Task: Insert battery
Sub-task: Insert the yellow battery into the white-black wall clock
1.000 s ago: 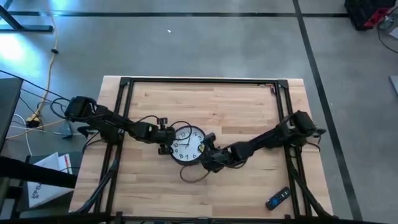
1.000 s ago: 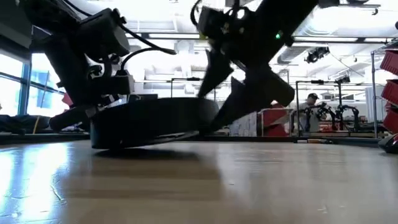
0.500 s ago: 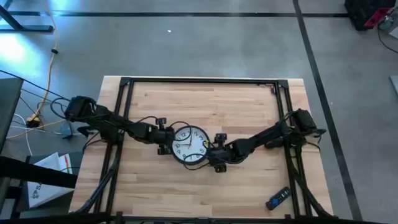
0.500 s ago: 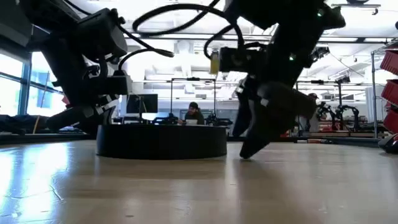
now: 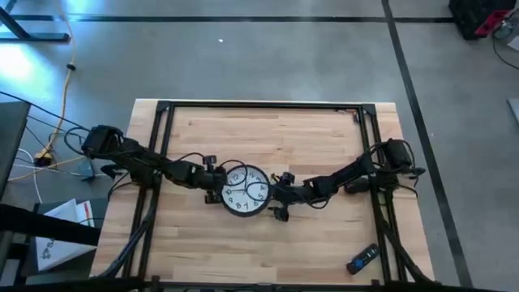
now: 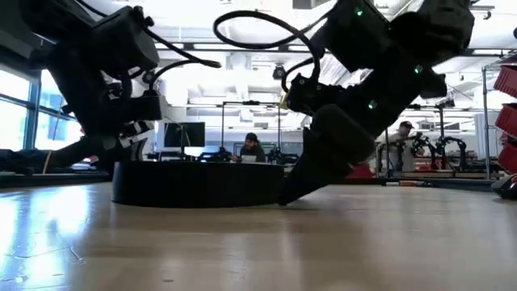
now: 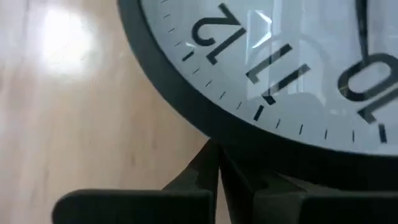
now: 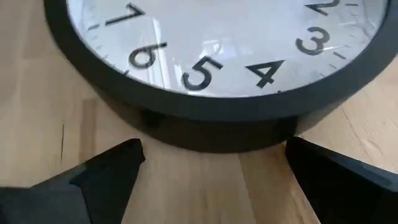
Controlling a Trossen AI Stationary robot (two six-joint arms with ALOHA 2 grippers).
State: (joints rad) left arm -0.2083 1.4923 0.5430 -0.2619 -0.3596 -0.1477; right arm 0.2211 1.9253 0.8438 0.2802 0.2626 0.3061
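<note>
Clock (image 5: 244, 191) lies flat and face up near the middle of the wooden table (image 5: 324, 146), so its back, where a battery would go, is out of reach against the wood. No battery shows anywhere. The left gripper (image 5: 212, 178) sits against the rim by the 11 and 12, its fingers pressed together, probably steadying that side. The right gripper (image 5: 280, 197) is low at the opposite rim, by the 4 and 5, fingers (image 8: 106, 171) spread wide around the edge without touching it, seemingly ready to grip and turn the clock over. A remote (image 5: 362, 259) lies well apart near the table's front corner.
</note>
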